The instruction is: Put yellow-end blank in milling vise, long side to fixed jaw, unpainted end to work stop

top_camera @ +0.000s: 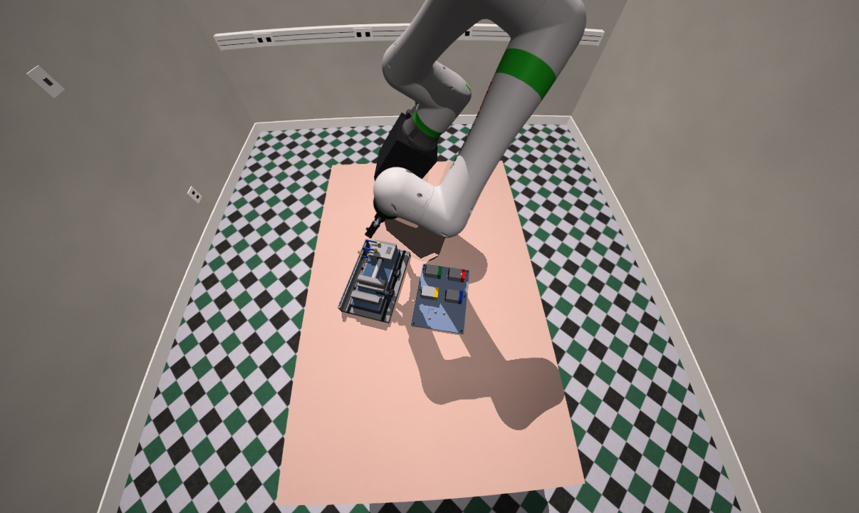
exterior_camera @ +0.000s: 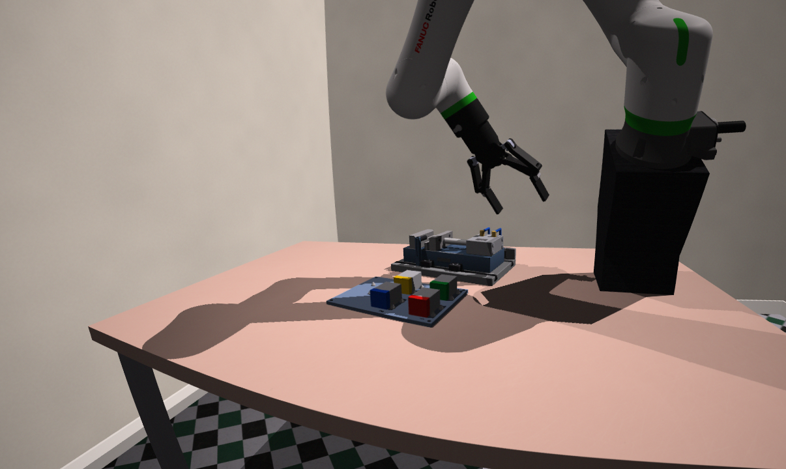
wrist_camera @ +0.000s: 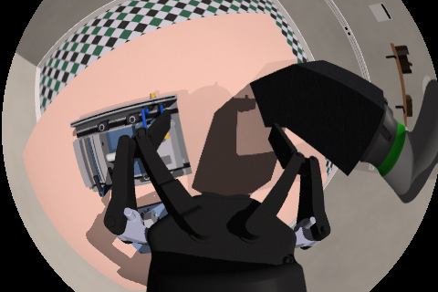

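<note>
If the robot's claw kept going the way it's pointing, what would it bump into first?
Probably the hose end of the milling vise. The open, empty gripper hangs above it, pointing down at a slant; depth is hard to judge, so it might meet the table beside it.

On the table (top_camera: pixel 419 408) the vise (top_camera: pixel 374 281) and the plate (top_camera: pixel 440 317) lie side by side near the middle, the plate at the vise's 3 o'clock in the top view. Four blanks (top_camera: pixel 446 283) (two rows of two) sit on the plate's 12 o'clock half. The pedestal (exterior_camera: pixel 640 233) stands at the table's 12 o'clock end, behind the vise.
</note>
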Controlling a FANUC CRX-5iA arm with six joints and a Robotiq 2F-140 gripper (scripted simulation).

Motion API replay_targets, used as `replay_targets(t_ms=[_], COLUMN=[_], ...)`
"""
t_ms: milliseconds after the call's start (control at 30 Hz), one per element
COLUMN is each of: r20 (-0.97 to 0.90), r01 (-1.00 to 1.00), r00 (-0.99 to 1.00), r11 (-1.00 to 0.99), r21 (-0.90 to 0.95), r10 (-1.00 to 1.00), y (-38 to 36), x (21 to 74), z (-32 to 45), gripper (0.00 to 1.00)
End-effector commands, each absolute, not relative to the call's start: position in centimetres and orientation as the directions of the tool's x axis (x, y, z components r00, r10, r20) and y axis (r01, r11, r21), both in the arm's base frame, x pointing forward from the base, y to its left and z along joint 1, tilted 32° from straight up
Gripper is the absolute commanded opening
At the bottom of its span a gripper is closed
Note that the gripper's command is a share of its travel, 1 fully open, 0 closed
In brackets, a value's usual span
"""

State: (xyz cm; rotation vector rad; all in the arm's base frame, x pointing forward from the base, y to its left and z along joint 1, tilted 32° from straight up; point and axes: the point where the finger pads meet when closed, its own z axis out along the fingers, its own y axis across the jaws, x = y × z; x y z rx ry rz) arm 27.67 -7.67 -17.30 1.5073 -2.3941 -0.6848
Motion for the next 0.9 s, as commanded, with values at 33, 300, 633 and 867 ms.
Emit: replay_targets(t_ms=[33, 300, 633, 867], r20=[-0.085, -0.172, -0.255, -0.334], r01=[-0.806, -0.852, -0.891, -0.923], r00=[-0.44, -0.42, -0.392, -0.358], r11=[0.351, 0.322, 0.297, 0.275], r21=[0.478, 0.413, 0.343, 0.271], r10=[-0.894, -0.891, -0.884, -0.872], y=[-7.5, -7.0, -6.4, -5.9], x=[28.1, 29.2, 30.4, 31.5], z=[-16.8, -15.6, -14.3, -13.1], gripper=[1.0, 1.0, 1.0, 1.0])
